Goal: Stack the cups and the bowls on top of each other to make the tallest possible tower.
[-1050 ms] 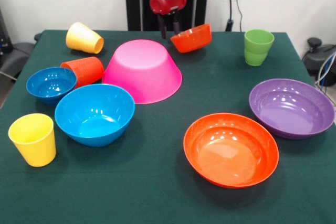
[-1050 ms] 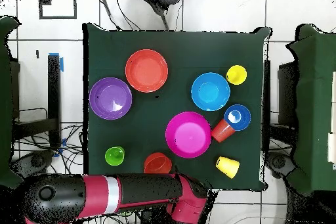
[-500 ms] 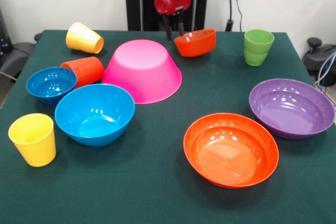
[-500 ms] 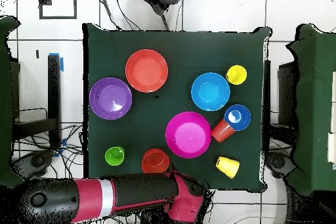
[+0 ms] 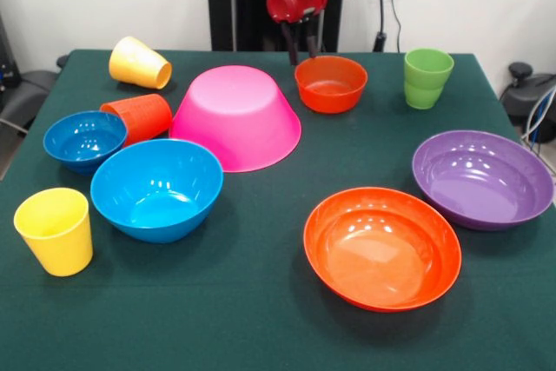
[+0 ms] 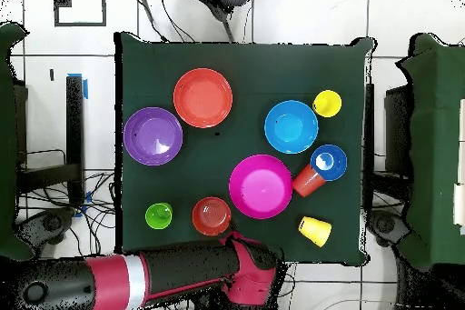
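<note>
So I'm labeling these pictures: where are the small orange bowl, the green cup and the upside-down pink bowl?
small orange bowl (image 5: 330, 86): front view, inner floor.
green cup (image 5: 427, 78): front view, outer wall.
pink bowl (image 5: 234, 109): front view, upturned side wall.

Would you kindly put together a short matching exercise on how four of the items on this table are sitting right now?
Things:
1. large pink bowl
2. orange-red cup
3. green cup
4. small orange bowl

States:
A. lying on its side
B. upright bowl, just below the gripper
C. upside down
D. upright cup, at the table's edge

Pairs: 1-C, 2-A, 3-D, 4-B
</note>
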Tool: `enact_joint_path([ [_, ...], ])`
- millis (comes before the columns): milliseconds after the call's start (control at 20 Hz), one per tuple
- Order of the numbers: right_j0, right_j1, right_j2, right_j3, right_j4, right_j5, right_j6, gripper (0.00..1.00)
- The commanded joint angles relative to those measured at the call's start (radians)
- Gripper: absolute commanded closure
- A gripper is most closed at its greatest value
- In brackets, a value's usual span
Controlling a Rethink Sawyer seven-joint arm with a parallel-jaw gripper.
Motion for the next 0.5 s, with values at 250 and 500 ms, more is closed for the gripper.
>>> enact_joint_path([
  [250, 0.004, 0.047, 0.098, -0.175, 0.080, 0.039, -0.209, 0.00],
  [500, -0.001, 0.070, 0.108, -0.221, 0.117, 0.065, -0.201, 0.00],
])
